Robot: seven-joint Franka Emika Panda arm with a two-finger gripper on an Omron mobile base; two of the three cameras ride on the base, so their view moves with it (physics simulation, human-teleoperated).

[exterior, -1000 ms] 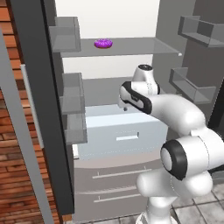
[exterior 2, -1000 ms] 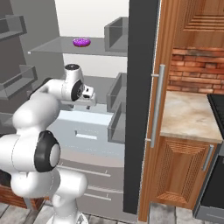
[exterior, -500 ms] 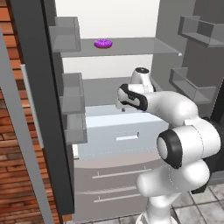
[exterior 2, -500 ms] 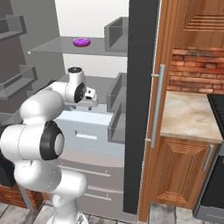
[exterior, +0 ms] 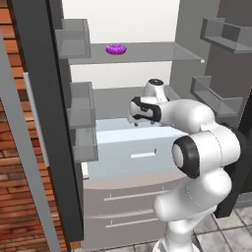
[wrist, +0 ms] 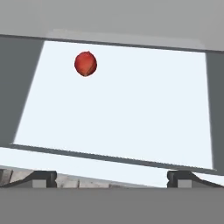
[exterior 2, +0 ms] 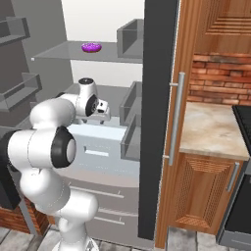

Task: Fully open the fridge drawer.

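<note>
The jaws stand wide apart, holding nothing, their two dark tips at either side of the hand view, poised above the fridge drawer. That pale blue-white drawer sits low in the open fridge, pulled out toward the near side, its small white slot handle at the front centre. Looking down into it from the hand, a red round fruit lies on the drawer's pale floor toward the far left corner. The white arm reaches over the drawer's top edge. On the glass shelf above, a purple doughnut rests. Two grey panels with long bar handles lie beneath the drawer.
</note>
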